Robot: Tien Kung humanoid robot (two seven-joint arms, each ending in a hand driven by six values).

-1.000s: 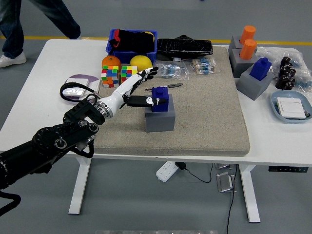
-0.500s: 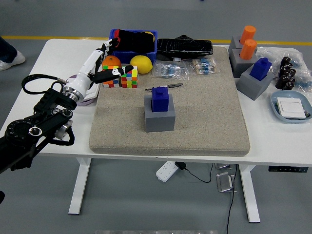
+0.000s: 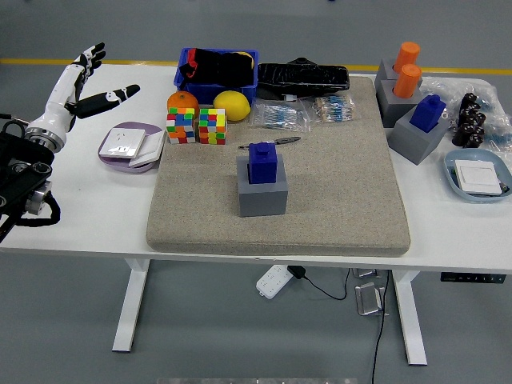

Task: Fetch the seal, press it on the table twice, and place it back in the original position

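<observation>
The blue seal (image 3: 262,162) stands upright on its grey block (image 3: 262,194) in the middle of the beige mat (image 3: 320,208). My left hand (image 3: 90,80) is far off to the left, over the table's left end, fingers spread wide and holding nothing. Nothing touches the seal. The right arm does not show in the head view.
Two colourful cubes (image 3: 196,126), an orange (image 3: 182,102) and a lemon (image 3: 232,104) sit on the mat's back left corner, before a blue bin (image 3: 216,68). A purple dish (image 3: 128,144) lies left. More seals on grey blocks (image 3: 416,120) and a blue tray (image 3: 478,178) are at the right.
My left hand let go of the blue seal on its block and drew back to the left and away, past the cubes to the table's left end. A person at the top left has walked out of view.
</observation>
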